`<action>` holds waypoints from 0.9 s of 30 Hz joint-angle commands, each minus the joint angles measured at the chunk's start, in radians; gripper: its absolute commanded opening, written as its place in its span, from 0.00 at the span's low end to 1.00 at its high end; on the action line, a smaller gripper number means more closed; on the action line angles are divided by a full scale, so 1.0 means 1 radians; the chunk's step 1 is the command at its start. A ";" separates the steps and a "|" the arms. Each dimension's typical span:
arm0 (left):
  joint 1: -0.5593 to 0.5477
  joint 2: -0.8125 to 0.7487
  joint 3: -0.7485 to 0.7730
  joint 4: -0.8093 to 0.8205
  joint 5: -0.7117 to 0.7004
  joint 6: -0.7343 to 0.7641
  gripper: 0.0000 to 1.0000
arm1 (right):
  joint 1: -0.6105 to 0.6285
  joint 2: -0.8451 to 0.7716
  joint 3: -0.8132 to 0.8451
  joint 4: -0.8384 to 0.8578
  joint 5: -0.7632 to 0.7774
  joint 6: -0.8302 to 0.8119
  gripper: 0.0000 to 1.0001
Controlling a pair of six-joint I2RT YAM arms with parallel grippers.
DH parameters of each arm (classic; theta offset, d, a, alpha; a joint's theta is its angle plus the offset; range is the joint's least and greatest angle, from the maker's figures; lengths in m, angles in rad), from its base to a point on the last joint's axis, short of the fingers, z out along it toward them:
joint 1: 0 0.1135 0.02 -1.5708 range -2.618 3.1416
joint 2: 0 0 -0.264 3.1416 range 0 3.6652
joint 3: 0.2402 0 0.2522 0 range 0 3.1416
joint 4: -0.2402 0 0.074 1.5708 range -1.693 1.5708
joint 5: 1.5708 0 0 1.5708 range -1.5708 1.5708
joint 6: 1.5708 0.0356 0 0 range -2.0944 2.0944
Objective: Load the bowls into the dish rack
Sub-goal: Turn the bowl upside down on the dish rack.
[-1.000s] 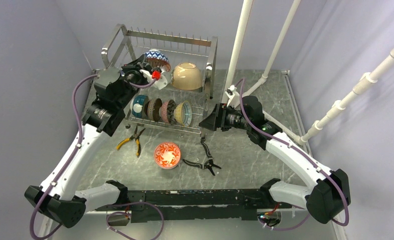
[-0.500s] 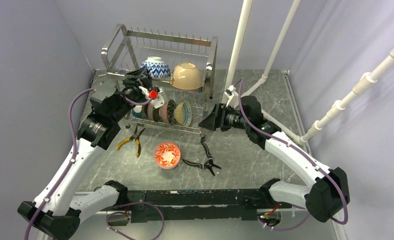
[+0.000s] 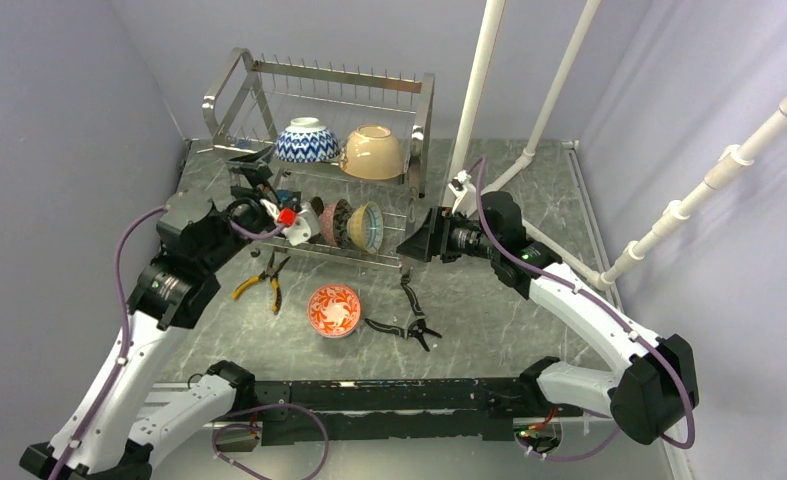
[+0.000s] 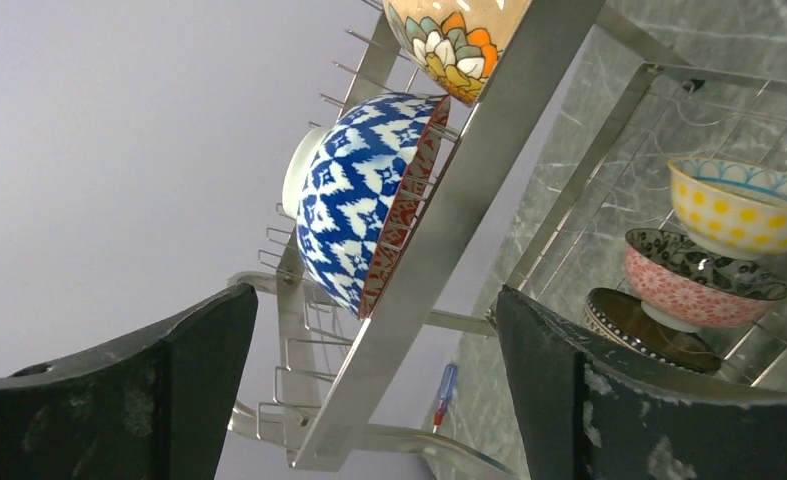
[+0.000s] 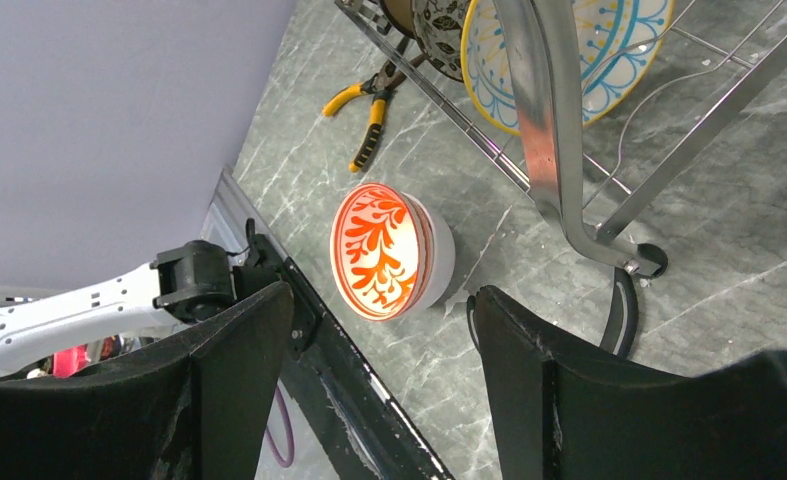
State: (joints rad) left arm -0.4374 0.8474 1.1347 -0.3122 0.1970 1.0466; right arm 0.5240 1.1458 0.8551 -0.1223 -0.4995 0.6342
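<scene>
Two grippers spread wide, both empty; my left gripper [image 4: 374, 300] faces the blue zigzag bowl [image 4: 354, 200] just ahead on the rack [image 4: 489, 150]; my right gripper [image 5: 381, 298] frames the red bowl [image 5: 379, 250] lying ahead, off the rack.

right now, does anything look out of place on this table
Yes. Yellow-handled pliers and black hand tools lie on the table in front of the dish rack, odd among dishes. One red-patterned bowl sits between them, not yet racked.
</scene>
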 commanded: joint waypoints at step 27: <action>-0.001 -0.418 -0.431 -0.318 -0.193 -1.766 0.94 | -0.003 -0.035 -0.077 0.059 0.009 -0.017 0.78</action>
State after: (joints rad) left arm -0.4381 0.4221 0.7708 -0.5568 0.1501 -0.3706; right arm 0.5240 1.1255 0.7856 -0.1188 -0.4969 0.6285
